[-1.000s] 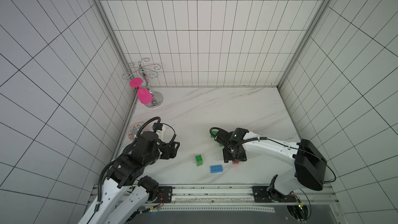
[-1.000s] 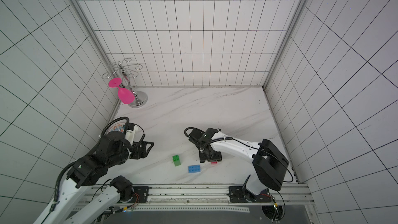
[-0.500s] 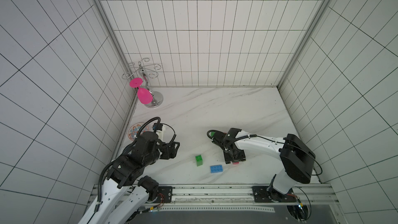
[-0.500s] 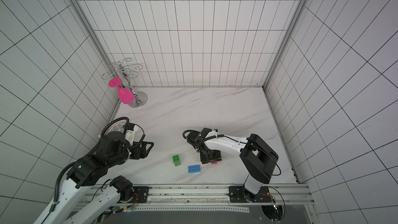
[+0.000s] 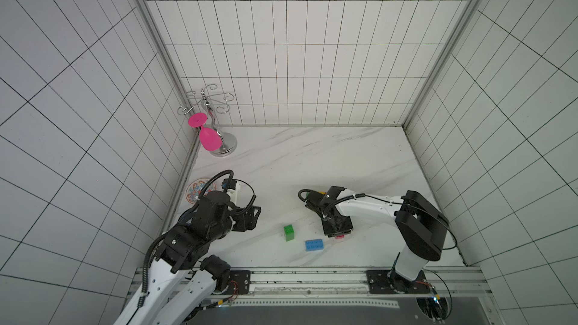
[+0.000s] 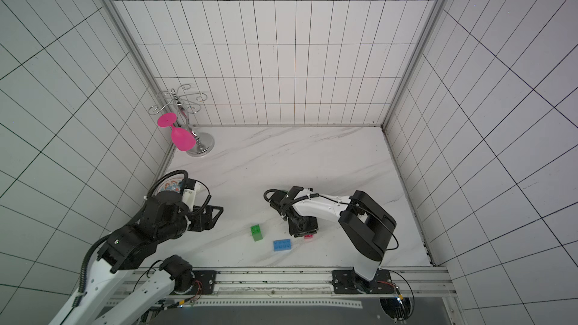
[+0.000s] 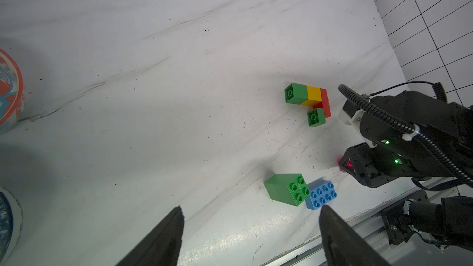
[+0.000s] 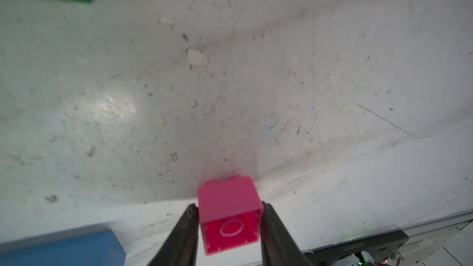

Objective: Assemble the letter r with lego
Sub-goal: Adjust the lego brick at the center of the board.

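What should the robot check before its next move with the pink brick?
1. Right pincer around the pink brick: ok, a finger touches each side.
2. Brick standing studs-up: not ok, it seems to lie on its side, with the hollow bottom facing the wrist camera.
3. Brick lifted: cannot tell.
4. Blue brick clear of the grip: ok, it lies beside it and apart.
5. Left pincer out of the way: ok, it is open, holds nothing and is away from the bricks.
6. Half-built letter free for another brick: ok, nothing touches it.
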`<action>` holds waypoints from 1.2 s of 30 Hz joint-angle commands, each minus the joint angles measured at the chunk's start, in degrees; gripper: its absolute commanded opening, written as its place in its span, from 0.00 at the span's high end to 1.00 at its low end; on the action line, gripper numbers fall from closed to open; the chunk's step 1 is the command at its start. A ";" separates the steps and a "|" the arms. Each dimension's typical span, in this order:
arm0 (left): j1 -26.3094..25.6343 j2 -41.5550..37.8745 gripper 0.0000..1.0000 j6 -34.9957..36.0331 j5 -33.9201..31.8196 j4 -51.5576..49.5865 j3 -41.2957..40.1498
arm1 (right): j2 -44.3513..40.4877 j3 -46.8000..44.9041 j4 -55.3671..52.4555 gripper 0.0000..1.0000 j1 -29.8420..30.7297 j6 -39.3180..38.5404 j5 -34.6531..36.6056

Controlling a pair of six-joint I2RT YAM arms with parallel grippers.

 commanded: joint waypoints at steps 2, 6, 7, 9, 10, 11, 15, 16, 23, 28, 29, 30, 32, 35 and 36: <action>0.28 0.14 0.17 0.06 -0.14 0.29 -0.50 | 2.14 0.92 -0.84 0.63 -0.89 -1.52 -0.16; 0.21 0.23 0.17 0.13 -0.22 0.26 -0.42 | 2.62 0.70 -0.19 0.70 -0.98 -2.61 -1.14; 0.22 0.30 0.17 0.18 -0.21 0.27 -0.37 | 2.45 0.64 0.08 0.77 -1.05 -2.95 -1.57; 0.21 0.38 0.17 0.25 -0.14 0.22 -0.11 | 1.55 0.34 0.91 0.87 -1.45 -3.56 -3.05; 0.22 0.40 0.17 0.42 0.08 0.28 0.15 | 0.59 0.00 1.73 0.91 -1.80 -3.82 -4.11; 0.24 0.33 0.16 0.70 0.20 0.32 0.41 | -0.40 -0.39 2.52 0.94 -2.31 -4.05 -5.27; 0.24 -0.25 0.17 2.34 2.05 1.61 1.63 | -7.21 -2.68 6.71 1.00 -5.94 -5.05 -11.23; 0.21 -0.51 0.17 2.90 3.03 2.15 1.83 | -9.40 -3.48 8.15 1.00 -7.23 -5.54 -13.28; 0.04 -6.92 0.04 8.25 20.05 17.10 -0.84 | -22.33 -8.08 18.01 1.00 -17.19 -9.98 -32.53; 0.04 -15.56 0.02 18.12 26.30 32.91 -7.05 | -29.86 -7.12 20.88 1.00 -22.93 -9.42 -44.07; 0.06 -16.86 0.02 21.34 28.15 35.81 -8.63 | -31.28 -6.72 21.84 1.00 -23.74 -8.79 -46.09; 0.04 -17.52 0.02 23.56 29.50 37.83 -9.96 | -32.33 -6.42 22.97 1.00 -24.31 -8.00 -47.76; 0.04 -17.02 0.02 27.56 33.77 41.61 -12.55 | -34.26 -5.71 25.40 1.00 -25.21 -6.09 -51.47; -0.20 -12.96 0.02 28.07 40.98 48.16 -14.52 | -35.90 -5.03 29.51 1.00 -25.50 -3.18 -55.95; -0.90 -12.10 0.02 27.81 41.70 50.73 -15.15 | -36.22 -5.10 31.09 1.00 -25.50 -2.19 -57.51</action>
